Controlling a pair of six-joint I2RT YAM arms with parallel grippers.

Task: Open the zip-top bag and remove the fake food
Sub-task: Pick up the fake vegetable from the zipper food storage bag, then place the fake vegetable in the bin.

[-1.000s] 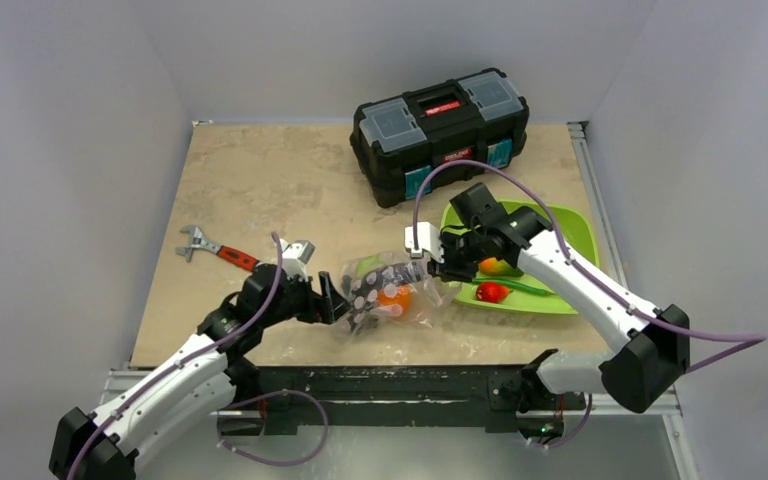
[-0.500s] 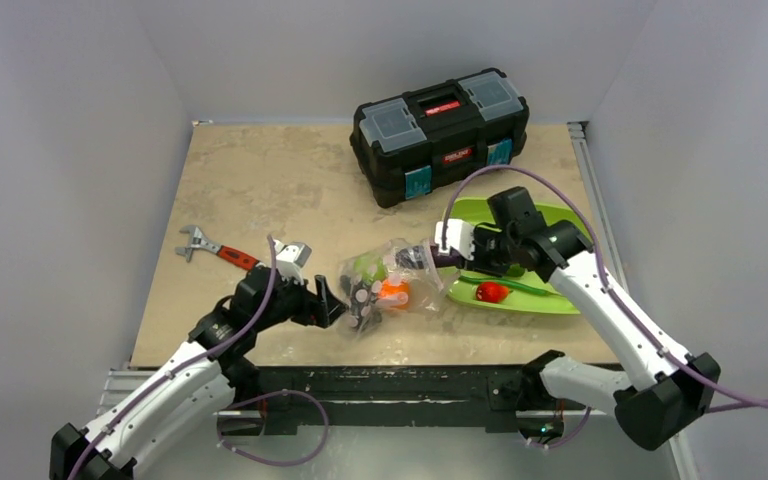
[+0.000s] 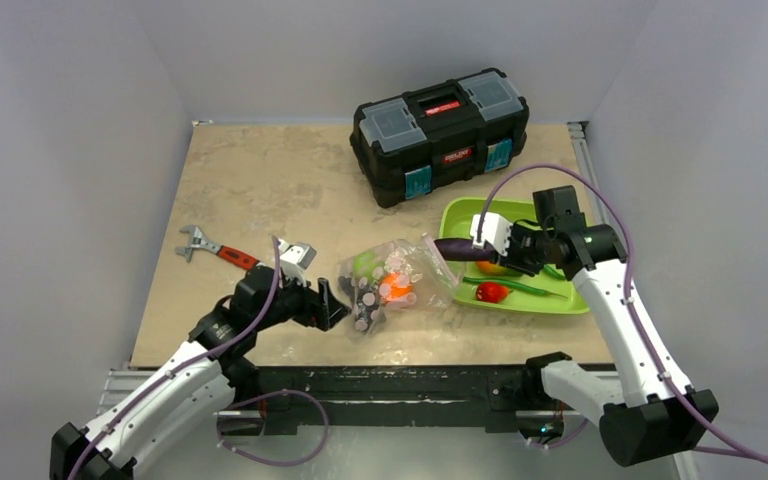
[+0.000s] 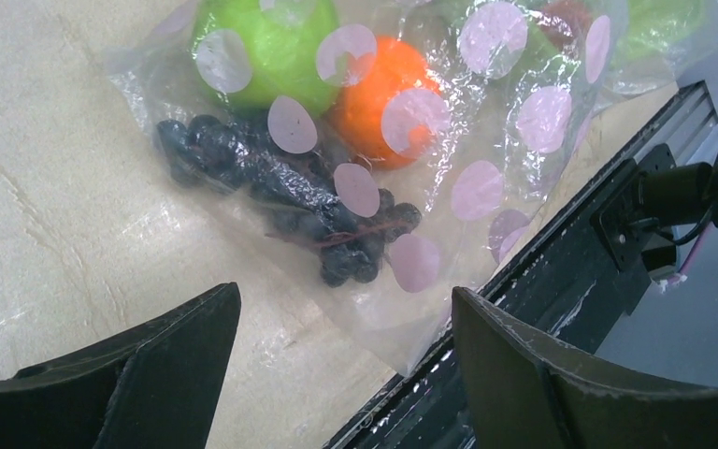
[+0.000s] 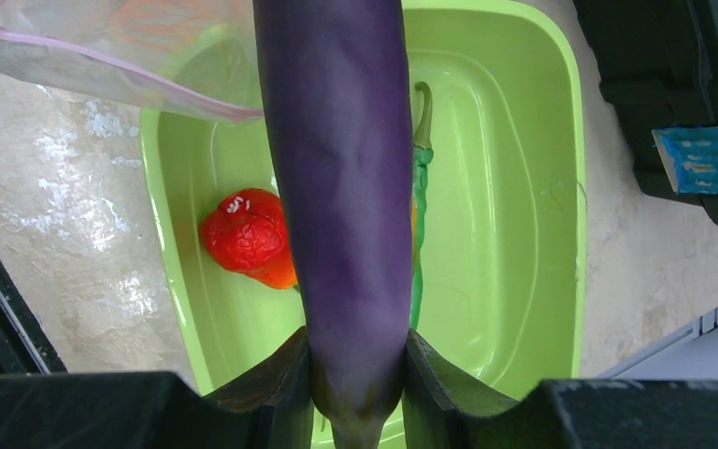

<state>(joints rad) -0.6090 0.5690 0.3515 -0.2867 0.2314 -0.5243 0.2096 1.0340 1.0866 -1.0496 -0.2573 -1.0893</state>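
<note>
both reach inward: left pincer (image 3: 338, 304) gapes beside the zip-top bag (image 3: 405, 278), right pincer (image 5: 356, 361) clamps the eggplant (image 5: 337, 187).

The white-and-black left arm (image 3: 175, 375) reaches low and forward from its base. Its black two-finger left gripper (image 4: 344, 299) has the jaws spread wide, holding nothing. The right arm (image 3: 625, 320) rises steeply, wrist bent leftward. The right gripper (image 5: 355, 355) clamps a long purple plastic eggplant (image 5: 337, 187).

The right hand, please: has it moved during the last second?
Yes: the right hand, gripping the eggplant, moved right, from the zip-top bag to over the green tray.
</note>
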